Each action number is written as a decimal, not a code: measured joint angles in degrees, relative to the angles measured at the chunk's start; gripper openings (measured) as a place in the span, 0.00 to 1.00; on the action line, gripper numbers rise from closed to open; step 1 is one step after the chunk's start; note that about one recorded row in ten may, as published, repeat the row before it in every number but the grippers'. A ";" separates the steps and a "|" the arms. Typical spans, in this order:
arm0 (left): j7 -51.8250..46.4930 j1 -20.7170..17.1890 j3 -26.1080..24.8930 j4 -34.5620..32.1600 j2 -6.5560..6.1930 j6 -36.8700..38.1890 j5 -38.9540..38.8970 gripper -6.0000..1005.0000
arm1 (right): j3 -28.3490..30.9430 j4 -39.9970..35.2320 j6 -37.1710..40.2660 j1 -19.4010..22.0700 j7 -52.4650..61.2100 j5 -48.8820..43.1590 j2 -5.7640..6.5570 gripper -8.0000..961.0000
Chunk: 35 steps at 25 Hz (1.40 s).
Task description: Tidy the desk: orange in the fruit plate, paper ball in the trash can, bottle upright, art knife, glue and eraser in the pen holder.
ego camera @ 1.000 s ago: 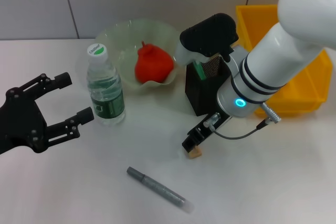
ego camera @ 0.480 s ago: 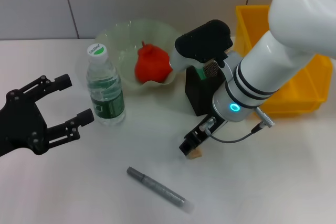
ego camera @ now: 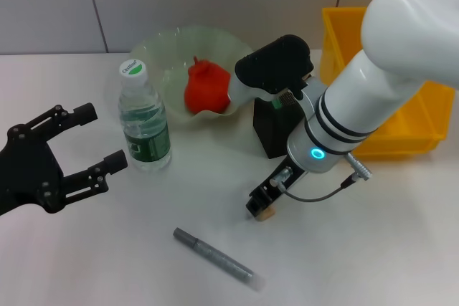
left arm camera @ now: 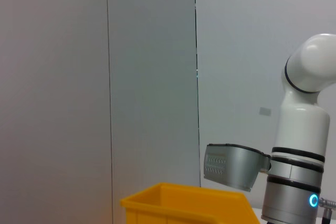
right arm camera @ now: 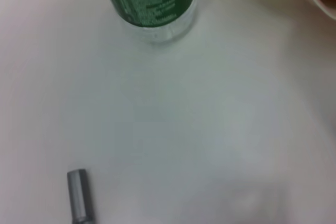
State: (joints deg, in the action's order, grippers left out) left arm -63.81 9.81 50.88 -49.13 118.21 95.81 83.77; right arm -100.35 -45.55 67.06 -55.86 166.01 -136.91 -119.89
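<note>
My right gripper [ego camera: 259,203] points down at the table in front of the black pen holder [ego camera: 272,134], right over a small tan eraser [ego camera: 267,213]. Whether it touches the eraser I cannot tell. The grey art knife [ego camera: 214,257] lies flat nearer the front edge; its end [right arm camera: 81,195] also shows in the right wrist view. A bottle [ego camera: 143,121] with a green label stands upright, and its base [right arm camera: 155,3] shows too. The orange [ego camera: 208,87] rests in the pale green fruit plate [ego camera: 161,51]. My left gripper [ego camera: 86,142] hangs open left of the bottle, holding nothing. Paper ball and glue are out of view.
A yellow bin [ego camera: 409,116] stands at the back right behind my right arm; its rim [left arm camera: 178,199] shows in the left wrist view, along with the right arm [left arm camera: 299,166]. A grey wall runs along the table's far edge.
My right arm has swung a little to the left and toward the front, its gripper staying over the eraser. The left arm has not moved.
</note>
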 joint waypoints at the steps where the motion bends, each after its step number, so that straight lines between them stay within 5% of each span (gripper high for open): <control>1: 0.00 -0.04 0.00 0.00 0.00 0.02 -0.05 0.84 | -0.01 0.13 0.03 0.00 0.00 0.00 0.00 0.49; 23: 0.00 0.11 -0.89 0.50 -0.03 0.09 -0.26 0.84 | 0.77 -2.38 1.95 0.35 -0.36 -0.14 0.34 0.26; 35: 0.01 -0.33 -1.62 0.81 0.26 0.75 -0.47 0.84 | 16.27 -39.10 18.41 12.82 -0.69 -9.00 0.71 0.26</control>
State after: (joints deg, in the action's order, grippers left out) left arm -63.80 9.48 49.27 -48.31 118.47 96.56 83.29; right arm -84.08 -84.65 85.48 -43.04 165.31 -145.91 -119.17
